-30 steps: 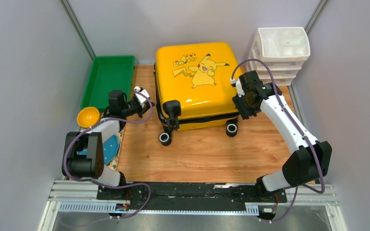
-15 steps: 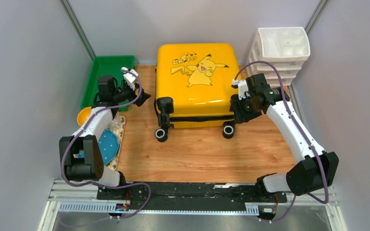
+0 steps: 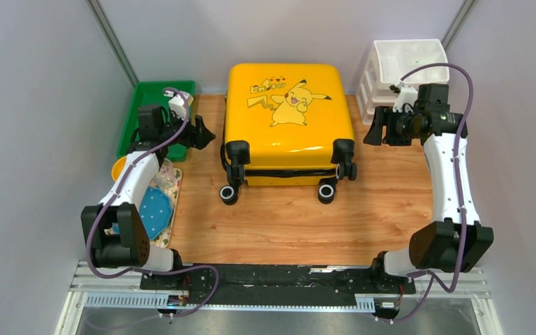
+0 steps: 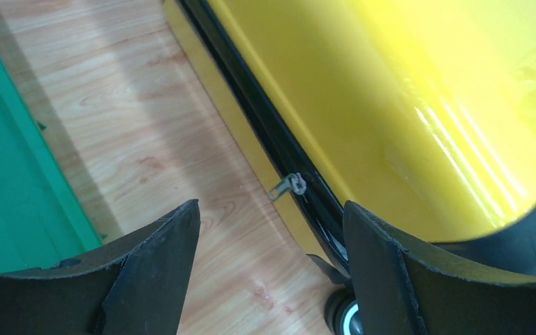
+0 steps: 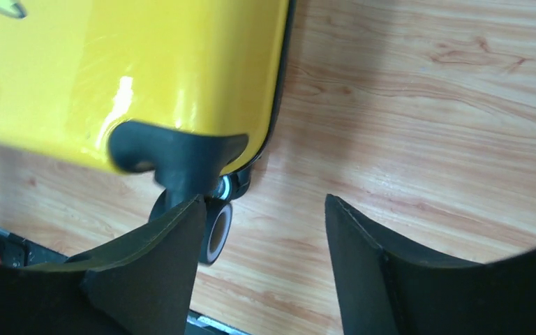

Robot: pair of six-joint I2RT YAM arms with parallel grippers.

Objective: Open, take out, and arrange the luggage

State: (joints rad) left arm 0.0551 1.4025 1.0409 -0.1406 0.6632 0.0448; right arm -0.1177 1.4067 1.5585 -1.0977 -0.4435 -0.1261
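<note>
1. Grey panel walls enclose a wooden surface [image 3: 286,223] on three sides; both arms rise from a rail at its near edge.
2. Yellow hard-shell luggage [image 3: 289,122] lies flat at the middle rear of the surface, shut, with its cartoon print facing up. Its black wheels [image 3: 228,195] point toward the arms, and a black zip seam runs round its side.
3. Left claw [image 3: 206,132] hangs just beside the left edge of the luggage, apart from it, with its jaws spread wide and nothing between them. In the left wrist view, a small metal zipper pull [image 4: 287,186] hangs from the black seam, seen in the gap ahead of the claw [image 4: 269,209].
4. Right claw [image 3: 373,132] hangs to the right of the luggage, in front of the white drawer unit [image 3: 408,63], jaws also wide and empty. In the right wrist view, bare wood lies between the fingers [image 5: 174,251], and a corner wheel [image 5: 216,230] sits just beside the left one.
5. Green tray [image 3: 157,84] stands at the rear left. An orange bowl [image 3: 120,167] and a blue plate [image 3: 155,213] lie at the left edge, beside the left arm.
</note>
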